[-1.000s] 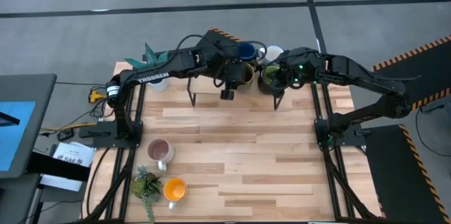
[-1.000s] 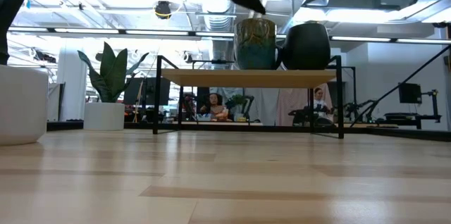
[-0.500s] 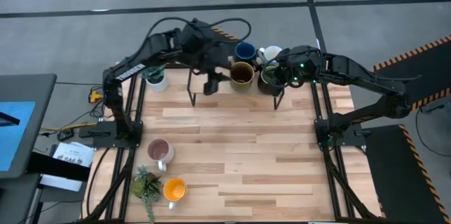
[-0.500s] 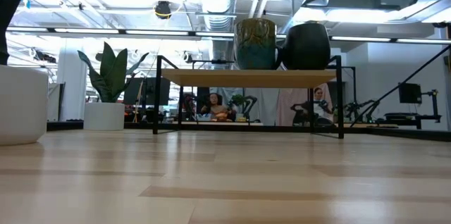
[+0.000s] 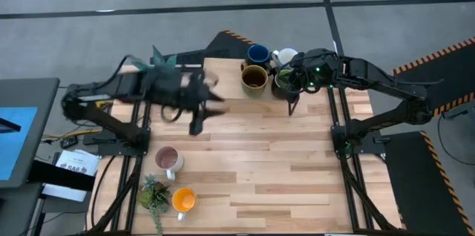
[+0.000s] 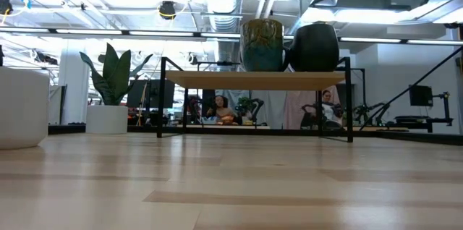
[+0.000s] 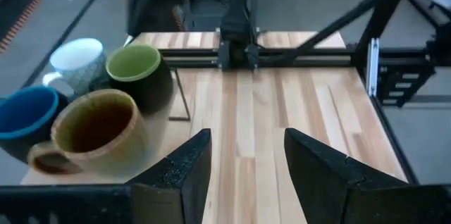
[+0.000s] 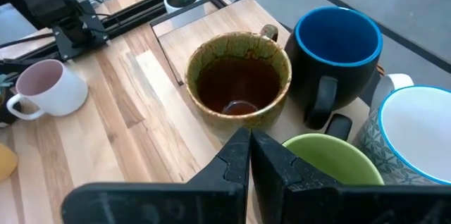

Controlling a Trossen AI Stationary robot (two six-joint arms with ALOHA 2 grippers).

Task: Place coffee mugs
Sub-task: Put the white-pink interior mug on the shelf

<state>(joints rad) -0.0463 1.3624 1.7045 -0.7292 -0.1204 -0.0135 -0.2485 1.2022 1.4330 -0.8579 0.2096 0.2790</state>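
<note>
My left gripper [image 5: 204, 110] hangs over the bare wood of the table [image 5: 260, 169] at about ten o'clock from the table's centre, well apart from every mug; its two fingers [image 7: 184, 171] stand spread with only planks showing between them. My right gripper [image 5: 291, 80] sits at about one o'clock, just over the green mug [image 5: 283, 82], and from my right wrist the fingers [image 8: 248, 155] are pressed together with nothing between them.

Four mugs are bunched on the small raised shelf [image 6: 257, 79] at the table's twelve o'clock edge. The brown mug [image 5: 254, 77] stands upright with the dark blue mug [image 5: 258, 54] just beside it at its twelve o'clock, and the white mug [image 5: 286, 57] lies at one o'clock from the brown one, close to the green mug. In the low view only two of them show on the shelf, and I think they are the brown and the green.

The pale pink mug [image 5: 168, 159] stands toward eight o'clock on the table, and the orange mug [image 5: 183, 200] is near it at its six o'clock, just beside a small bushy plant [image 5: 154, 194]. A white pot with a spiky teal plant [image 5: 162, 61] stands at the eleven o'clock corner.
</note>
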